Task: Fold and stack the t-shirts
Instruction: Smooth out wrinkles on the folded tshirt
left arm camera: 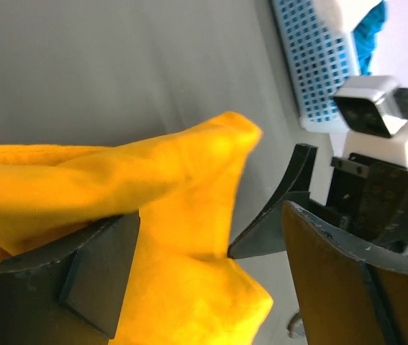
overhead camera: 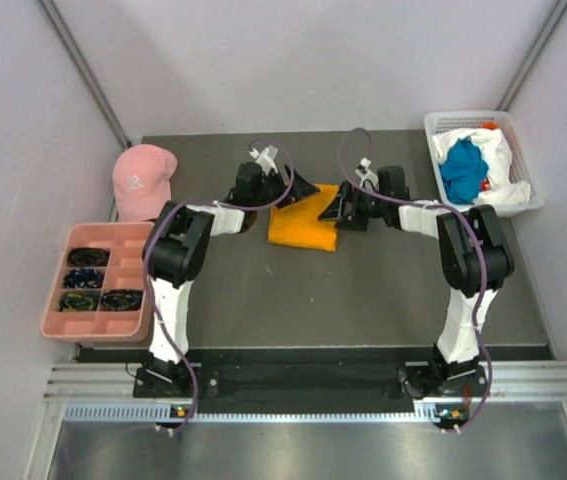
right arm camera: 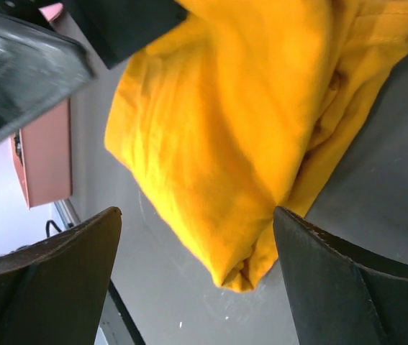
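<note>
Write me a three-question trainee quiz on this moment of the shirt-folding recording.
1. True or false: the orange-yellow t-shirt lies in the white basket.
2. The white basket holding the teal-blue t-shirt stands at the table's: A) far right B) far left C) near middle.
3. Fill in: the left claw and right claw, either side of the orange-yellow t-shirt, are both ___.
Key: 1 false; 2 A; 3 open.

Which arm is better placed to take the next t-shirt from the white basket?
Right, probably. The basket with the teal t-shirt and white t-shirt stands at the far right corner of the table. The right gripper is open at the orange t-shirt, nearer the basket than the left gripper.
</note>
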`<action>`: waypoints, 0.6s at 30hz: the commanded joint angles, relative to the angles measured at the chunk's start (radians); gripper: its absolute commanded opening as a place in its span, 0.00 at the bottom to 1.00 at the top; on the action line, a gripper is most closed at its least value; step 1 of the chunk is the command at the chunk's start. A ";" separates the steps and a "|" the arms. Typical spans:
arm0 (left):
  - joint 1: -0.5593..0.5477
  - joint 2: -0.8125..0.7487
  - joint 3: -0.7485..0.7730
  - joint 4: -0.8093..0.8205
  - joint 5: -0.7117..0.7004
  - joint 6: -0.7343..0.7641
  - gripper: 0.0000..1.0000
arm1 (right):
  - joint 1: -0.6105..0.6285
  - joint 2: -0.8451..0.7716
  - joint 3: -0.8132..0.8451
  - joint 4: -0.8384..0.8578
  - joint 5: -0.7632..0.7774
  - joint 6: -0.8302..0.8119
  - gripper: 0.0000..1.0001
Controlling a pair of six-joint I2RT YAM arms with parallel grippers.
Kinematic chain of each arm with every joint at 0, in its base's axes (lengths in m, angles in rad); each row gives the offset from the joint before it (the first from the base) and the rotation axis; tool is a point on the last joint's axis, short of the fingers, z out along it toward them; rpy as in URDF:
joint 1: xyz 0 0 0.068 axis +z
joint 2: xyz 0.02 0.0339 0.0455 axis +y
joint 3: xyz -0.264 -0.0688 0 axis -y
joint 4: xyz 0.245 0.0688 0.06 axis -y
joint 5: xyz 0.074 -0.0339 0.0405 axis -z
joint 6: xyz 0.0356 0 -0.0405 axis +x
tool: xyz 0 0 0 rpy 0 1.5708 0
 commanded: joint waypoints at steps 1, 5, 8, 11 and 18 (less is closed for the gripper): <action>0.006 -0.188 -0.023 0.049 -0.031 0.017 0.86 | 0.000 -0.139 0.008 -0.055 0.021 -0.053 0.86; 0.006 -0.306 -0.077 -0.006 -0.082 0.077 0.89 | -0.001 -0.208 0.037 -0.118 0.041 -0.077 0.87; 0.005 -0.393 -0.135 -0.051 -0.125 0.126 0.90 | 0.000 -0.234 0.074 -0.173 0.062 -0.086 0.87; 0.000 -0.418 -0.226 -0.057 -0.153 0.141 0.90 | 0.000 -0.239 0.104 -0.189 0.070 -0.087 0.87; -0.096 -0.435 -0.447 -0.054 -0.324 0.190 0.90 | 0.000 -0.196 0.199 -0.227 0.093 -0.090 0.87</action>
